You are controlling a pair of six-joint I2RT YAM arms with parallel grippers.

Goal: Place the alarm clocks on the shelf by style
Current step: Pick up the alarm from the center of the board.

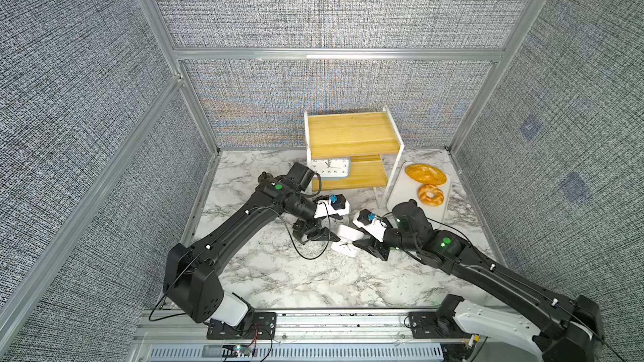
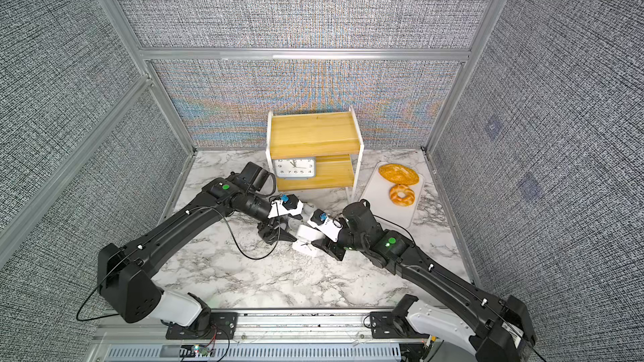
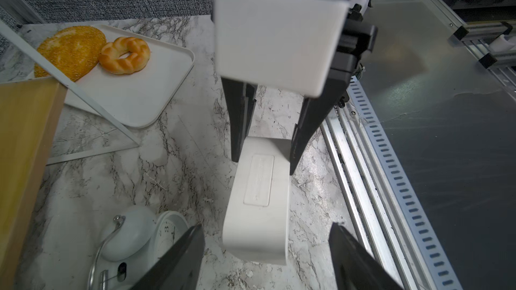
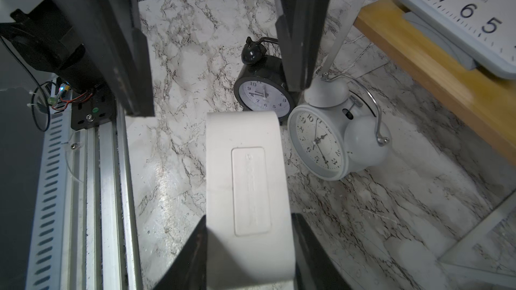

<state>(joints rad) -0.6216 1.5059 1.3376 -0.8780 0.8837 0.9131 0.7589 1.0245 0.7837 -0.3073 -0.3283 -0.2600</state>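
White plastic sits in my right gripper (image 4: 250, 227), its jaws clamped on both sides of the small white square clock (image 4: 248, 179), in front of the shelf (image 1: 352, 134). My left gripper (image 3: 265, 228) is spread wide, with a finger on either side of the clock's other end, not touching it. The grey-blue clock (image 1: 331, 168) sits on the lower board. The white twin-bell clock (image 4: 329, 140) and black twin-bell clock (image 4: 262, 93) are on the table (image 1: 278, 280).
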